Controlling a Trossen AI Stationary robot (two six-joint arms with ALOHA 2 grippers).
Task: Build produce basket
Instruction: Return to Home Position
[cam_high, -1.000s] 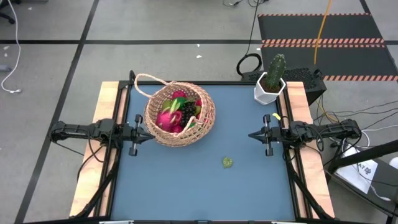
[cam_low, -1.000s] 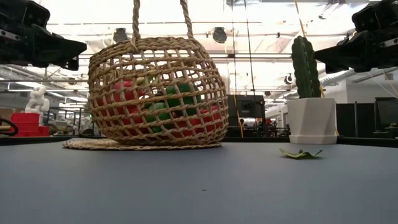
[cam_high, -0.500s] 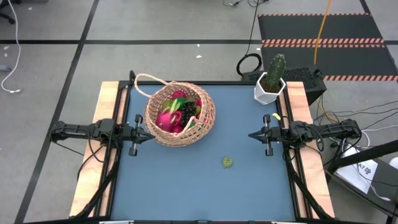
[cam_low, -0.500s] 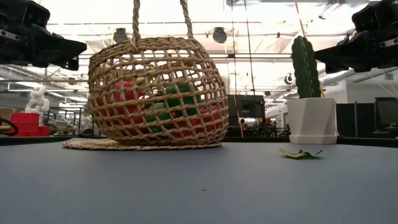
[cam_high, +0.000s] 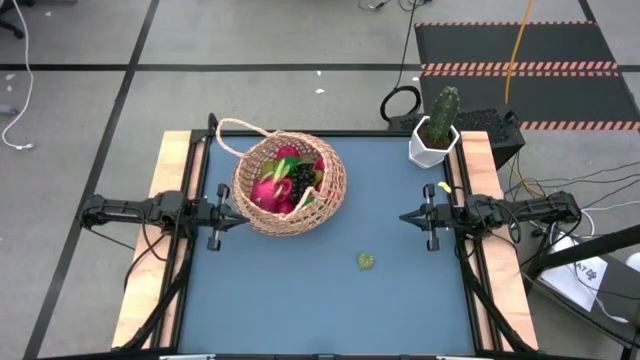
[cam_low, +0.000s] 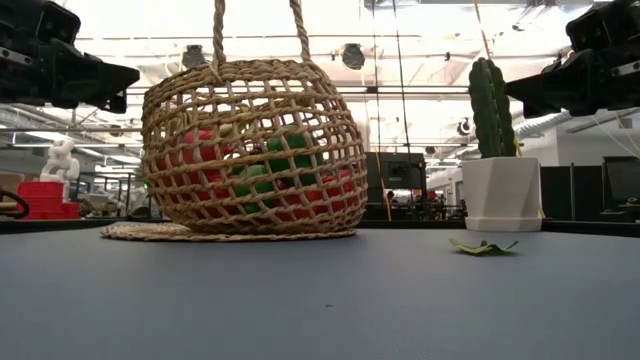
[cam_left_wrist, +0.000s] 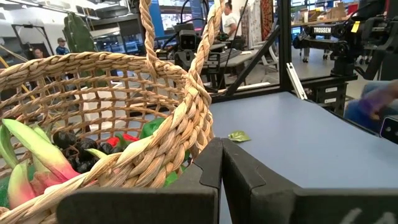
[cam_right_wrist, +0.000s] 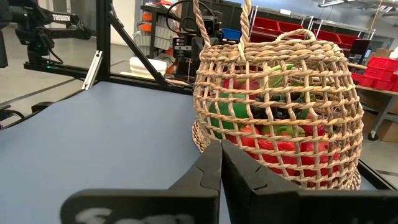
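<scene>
The tan woven basket stands on its base on the blue table, left of centre, its thin loop handle lying toward the far left. It holds the produce: pink dragon fruit, dark grapes, red and green pieces. A small green leaf-like piece lies alone on the table, nearer the front. My left gripper is shut and hangs level at the table's left edge, close beside the basket; whether it touches the wicker I cannot tell. My right gripper is shut, level, at the right edge.
A white hexagonal pot with a green cactus stands at the table's far right corner. Wooden strips border the table's left and right sides. Bare blue surface spans the middle and near part of the table.
</scene>
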